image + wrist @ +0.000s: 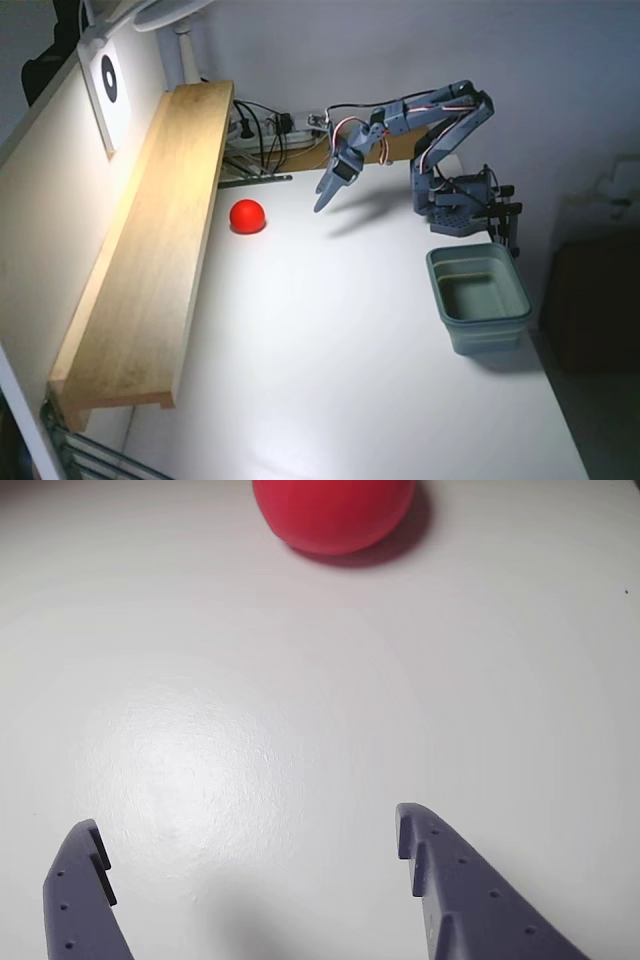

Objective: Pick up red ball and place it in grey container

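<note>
Red ball (247,216) resting on white table (330,360), near wooden shelf (150,250); gripper (250,830) above the table short of the ball, jaws spread, empty; grey container (480,298) well apart, beside arm base (455,205).

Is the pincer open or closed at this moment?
Open. In the wrist view the two fingers of the pincer stand wide apart with bare white table between them, and the red ball lies ahead, not yet between them.
</note>
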Tool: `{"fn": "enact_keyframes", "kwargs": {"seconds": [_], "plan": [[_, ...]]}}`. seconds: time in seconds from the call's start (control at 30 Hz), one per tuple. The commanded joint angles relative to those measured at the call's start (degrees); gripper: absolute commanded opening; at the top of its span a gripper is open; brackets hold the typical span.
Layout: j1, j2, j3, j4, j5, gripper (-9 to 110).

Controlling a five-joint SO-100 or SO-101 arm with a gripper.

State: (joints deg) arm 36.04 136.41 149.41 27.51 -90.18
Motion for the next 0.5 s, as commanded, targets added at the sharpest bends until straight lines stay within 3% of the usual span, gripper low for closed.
{"fn": "enact_keyframes", "kwargs": {"seconds": [0.0,0.47], "plan": [[0.0,-2.3,-0.7,-2.0,0.2,38],[0.0,-34.5,-16.2,-18.8,0.2,38]]}}
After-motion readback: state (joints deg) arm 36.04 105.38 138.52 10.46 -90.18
